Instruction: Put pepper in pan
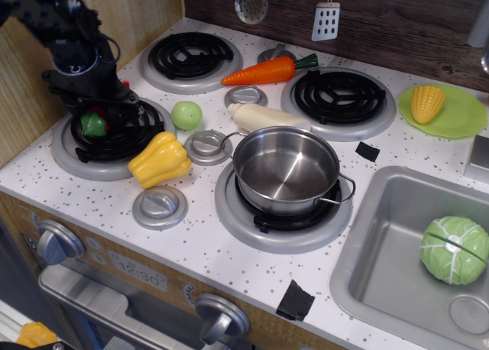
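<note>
The red pepper shows mainly as its green stem end [93, 124], low over the front-left burner [130, 140]; only small bits of its red body show, the rest is hidden behind the arm. My black gripper [98, 110] is right over it and appears shut on it, the fingers largely hidden by the wrist. The steel pan [284, 170] stands empty on the front-middle burner, well to the right of the gripper.
A yellow bell pepper [160, 160] lies between gripper and pan. A green ball [186, 115], a white vegetable [263, 118] and a carrot [263, 71] lie behind. Corn [428, 103] sits on a green plate [462, 121]. The sink [382, 243] holds a cabbage [455, 249].
</note>
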Action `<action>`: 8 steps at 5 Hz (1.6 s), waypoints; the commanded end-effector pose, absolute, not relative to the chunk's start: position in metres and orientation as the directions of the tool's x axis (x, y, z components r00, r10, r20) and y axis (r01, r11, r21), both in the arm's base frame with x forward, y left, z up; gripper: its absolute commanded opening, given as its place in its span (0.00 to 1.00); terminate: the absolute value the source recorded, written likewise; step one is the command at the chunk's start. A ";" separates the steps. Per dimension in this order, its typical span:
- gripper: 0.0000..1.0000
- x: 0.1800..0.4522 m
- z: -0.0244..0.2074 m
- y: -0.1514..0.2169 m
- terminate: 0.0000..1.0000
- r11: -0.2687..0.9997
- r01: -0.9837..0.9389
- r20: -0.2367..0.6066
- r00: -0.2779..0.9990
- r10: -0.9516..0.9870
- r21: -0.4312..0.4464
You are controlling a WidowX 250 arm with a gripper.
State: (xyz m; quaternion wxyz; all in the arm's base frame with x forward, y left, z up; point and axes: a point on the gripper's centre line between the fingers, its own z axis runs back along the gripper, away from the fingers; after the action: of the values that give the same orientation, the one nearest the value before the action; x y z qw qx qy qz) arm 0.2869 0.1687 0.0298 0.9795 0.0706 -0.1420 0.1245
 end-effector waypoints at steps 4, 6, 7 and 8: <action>0.00 0.322 0.095 -0.008 0.00 0.878 -0.476 0.231 0.849 0.475 -0.056; 1.00 0.316 0.079 -0.033 0.00 0.871 -0.480 0.267 0.831 0.489 -0.103; 1.00 0.316 0.079 -0.033 0.00 0.871 -0.480 0.267 0.831 0.489 -0.103; 1.00 0.316 0.079 -0.033 0.00 0.871 -0.480 0.267 0.831 0.489 -0.103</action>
State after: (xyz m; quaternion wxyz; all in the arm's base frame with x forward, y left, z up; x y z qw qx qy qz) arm 0.3133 -0.0317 0.0667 0.9616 -0.0068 -0.1220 0.2456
